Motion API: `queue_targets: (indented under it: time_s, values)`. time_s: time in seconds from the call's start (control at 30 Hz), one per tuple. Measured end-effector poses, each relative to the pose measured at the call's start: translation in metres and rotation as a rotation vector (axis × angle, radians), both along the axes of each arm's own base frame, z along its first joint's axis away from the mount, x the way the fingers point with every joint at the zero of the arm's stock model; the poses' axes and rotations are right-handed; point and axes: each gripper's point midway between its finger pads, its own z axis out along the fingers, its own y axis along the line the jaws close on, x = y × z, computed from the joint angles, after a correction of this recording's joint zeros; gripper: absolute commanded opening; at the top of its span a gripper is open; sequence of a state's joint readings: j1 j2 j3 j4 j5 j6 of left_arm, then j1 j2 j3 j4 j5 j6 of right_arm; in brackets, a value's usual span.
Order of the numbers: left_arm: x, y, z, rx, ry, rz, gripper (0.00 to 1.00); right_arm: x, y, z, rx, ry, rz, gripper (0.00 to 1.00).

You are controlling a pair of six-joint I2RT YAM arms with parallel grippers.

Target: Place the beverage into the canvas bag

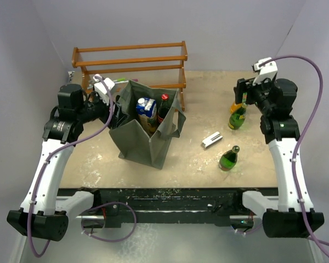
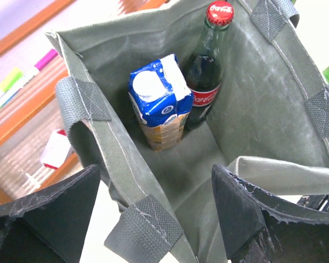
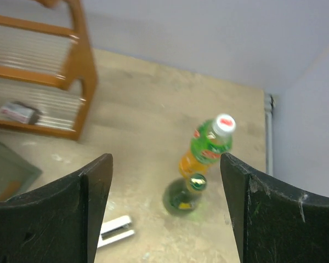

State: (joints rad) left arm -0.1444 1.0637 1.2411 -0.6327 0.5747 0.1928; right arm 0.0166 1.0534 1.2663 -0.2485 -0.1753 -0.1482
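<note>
1. Both hands are spread wide and grip nothing.
2. At the canvas bag's (image 1: 140, 145) left rim sits the left hand (image 2: 156, 189). The bag's near edge runs between its fingers, and I cannot tell whether either finger touches the fabric.
3. The bag stands upright on the worktop (image 1: 98, 164), mouth open. Inside are a blue-topped carton (image 2: 159, 98) and a cola bottle (image 2: 205, 82), side by side against its far wall, with bare floor on the near side.
4. Right of the bag lies a small white object (image 1: 211, 140). Farther right is a dark green bottle (image 1: 228, 159), and behind it an orange-and-green bottle (image 1: 237, 116).
5. Well right of the bag, the right hand (image 3: 165, 164) hangs above that pair. The orange-and-green bottle, probably the beverage meant, lies below and ahead of its fingers. Its long axis is vertical, so a descent over the neck looks needed. This arm is far nearer.
6. Only the left wrist view shows the bag's free floor. The right wrist view shows the two bottles nearly touching. The overhead view gives the span between bottles and bag.
</note>
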Motion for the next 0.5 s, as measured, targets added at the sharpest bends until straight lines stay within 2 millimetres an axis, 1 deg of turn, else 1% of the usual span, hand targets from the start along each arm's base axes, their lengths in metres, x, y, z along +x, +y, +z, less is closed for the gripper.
queue_targets:
  time_s: [0.1,0.17,0.33,0.43,0.5]
  values:
    - [-0.005,0.001,0.008,-0.003,-0.036,0.004,0.85,0.014,-0.029,-0.030,0.013,0.067,-0.098,0.81]
    - [-0.010,0.002,0.013,-0.006,-0.059,0.003,0.84,0.027,-0.043,-0.050,0.013,0.114,-0.149,0.81]
    - [-0.018,0.002,0.018,-0.014,-0.091,-0.005,0.83,0.060,-0.061,-0.093,-0.001,0.205,-0.219,0.80]
    - [-0.020,0.002,0.016,-0.012,-0.093,-0.009,0.83,0.072,-0.068,-0.117,-0.013,0.260,-0.245,0.79]
    - [-0.020,0.002,0.015,-0.011,-0.094,-0.011,0.83,0.079,-0.073,-0.130,-0.017,0.292,-0.256,0.79]
